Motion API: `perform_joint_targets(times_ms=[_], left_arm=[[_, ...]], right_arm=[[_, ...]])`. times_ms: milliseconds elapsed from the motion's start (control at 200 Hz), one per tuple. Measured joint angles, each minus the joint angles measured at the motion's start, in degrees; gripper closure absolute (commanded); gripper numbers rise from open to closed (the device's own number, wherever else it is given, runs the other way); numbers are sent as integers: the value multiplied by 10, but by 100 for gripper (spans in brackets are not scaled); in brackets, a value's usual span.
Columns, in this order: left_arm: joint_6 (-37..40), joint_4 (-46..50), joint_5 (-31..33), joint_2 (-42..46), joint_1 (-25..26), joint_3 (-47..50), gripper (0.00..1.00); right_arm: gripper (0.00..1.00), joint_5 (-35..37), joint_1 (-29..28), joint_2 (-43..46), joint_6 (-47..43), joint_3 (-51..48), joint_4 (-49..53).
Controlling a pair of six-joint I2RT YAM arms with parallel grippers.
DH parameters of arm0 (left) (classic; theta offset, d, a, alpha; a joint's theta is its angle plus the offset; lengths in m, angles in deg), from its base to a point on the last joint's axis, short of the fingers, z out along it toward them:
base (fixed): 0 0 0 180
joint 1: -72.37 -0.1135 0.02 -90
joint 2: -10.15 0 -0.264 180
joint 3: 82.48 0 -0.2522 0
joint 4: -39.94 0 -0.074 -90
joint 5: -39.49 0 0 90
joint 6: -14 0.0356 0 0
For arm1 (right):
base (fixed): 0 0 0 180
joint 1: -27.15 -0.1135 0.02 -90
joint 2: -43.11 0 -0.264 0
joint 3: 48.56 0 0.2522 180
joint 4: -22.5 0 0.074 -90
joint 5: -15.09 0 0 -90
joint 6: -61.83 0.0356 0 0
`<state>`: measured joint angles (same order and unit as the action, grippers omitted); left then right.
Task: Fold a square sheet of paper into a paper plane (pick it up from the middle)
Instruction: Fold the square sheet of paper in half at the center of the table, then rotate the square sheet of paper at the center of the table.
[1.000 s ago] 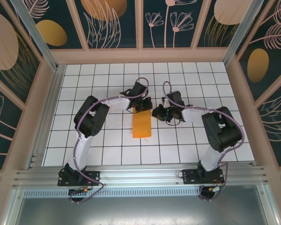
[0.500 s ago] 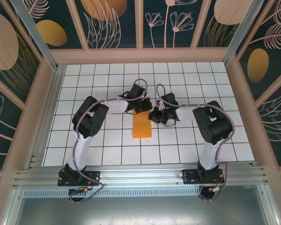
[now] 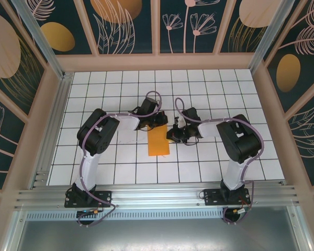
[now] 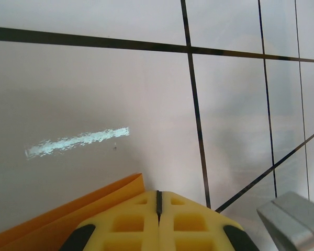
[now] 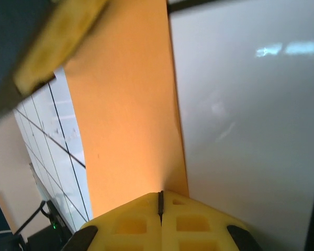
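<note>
A white tiled counter (image 3: pixel 120 162) carries an orange sheet of paper (image 3: pixel 158 142), folded flat into a narrow rectangle midway between two robot arms. The right pincer (image 3: pixel 174 134) is clenched with nothing between its fingers, its tips at the paper's right edge. Just beyond it, the left pincer (image 3: pixel 158 121), likewise clenched and empty, rests at the paper's far end.

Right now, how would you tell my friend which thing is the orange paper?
Find the white gridded table. Near its middle, the left gripper is at the far end of the orange paper and the right gripper at its right edge. It is the only orange thing on the tiles, a flat folded strip.
</note>
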<state>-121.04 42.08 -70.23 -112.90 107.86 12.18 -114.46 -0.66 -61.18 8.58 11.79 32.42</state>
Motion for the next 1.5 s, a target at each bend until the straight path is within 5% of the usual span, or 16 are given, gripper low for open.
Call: perform_joint_targets(times_ms=[535,721,851,1016,1316,1501], left_arm=[[-5,-8,-3,0,-1,4,98],[-5,-8,-3,1,-2,4,96],[-4,6,-2,10,-4,4,86],[-14,62,7,46,-22,4,64],[-40,79,53,220,-60,90,44],[-59,95,81,291,-70,205,34]], right_arm=[[93,-15,-51,83,1,-113,-17],[92,-8,-98,118,-2,-119,49],[88,15,-68,197,-4,-118,97],[66,60,-5,268,-12,-86,96],[41,135,-10,158,-46,3,100],[39,140,-60,109,-44,9,115]])
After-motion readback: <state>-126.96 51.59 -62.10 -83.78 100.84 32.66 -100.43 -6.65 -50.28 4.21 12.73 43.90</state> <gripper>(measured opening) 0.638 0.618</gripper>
